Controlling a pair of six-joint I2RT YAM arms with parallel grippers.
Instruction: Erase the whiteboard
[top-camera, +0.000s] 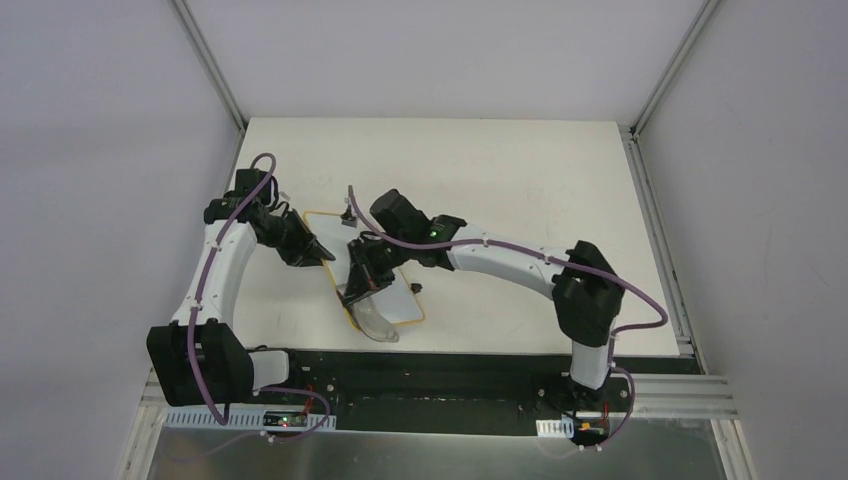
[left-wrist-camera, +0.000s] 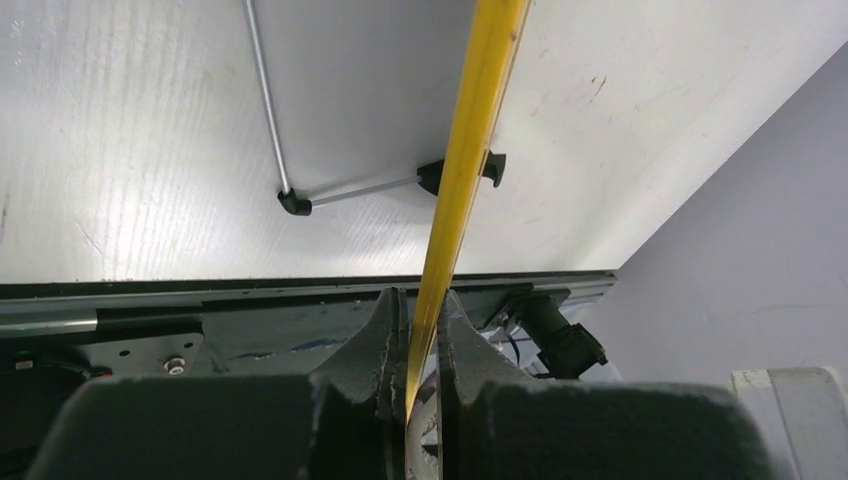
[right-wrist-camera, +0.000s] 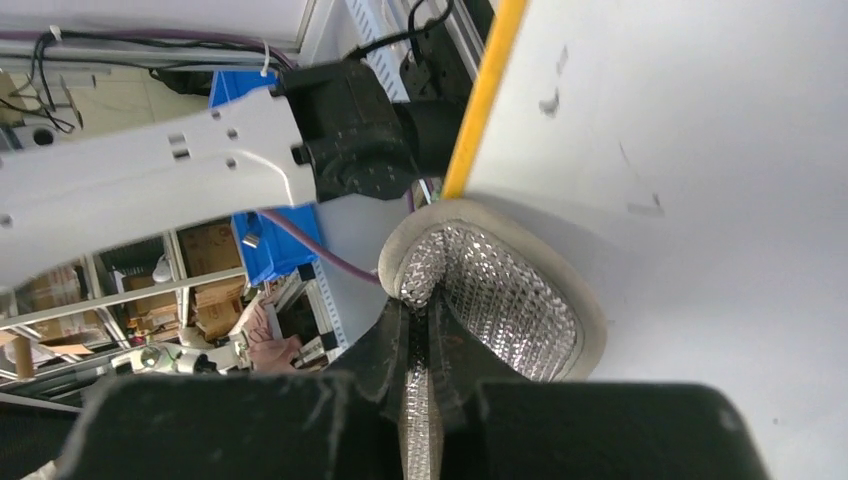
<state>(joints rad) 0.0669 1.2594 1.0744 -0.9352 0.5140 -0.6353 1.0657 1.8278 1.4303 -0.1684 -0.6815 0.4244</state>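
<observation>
Clamping the thin yellow-tan rim of the whiteboard, the left gripper had its jaws shut tight on the board's edge. In the left wrist view the board ran edge-on away from the fingers, with a black foot and a thin metal rod under it above the white table. The right gripper was squeezed together on a grey pad with a silvery quilted face, which lay against the board's white surface beside the rim; a few faint dark marks showed there. From above, the whiteboard lay left of the table's middle, between the two arms, the pad overlapping its near edge.
</observation>
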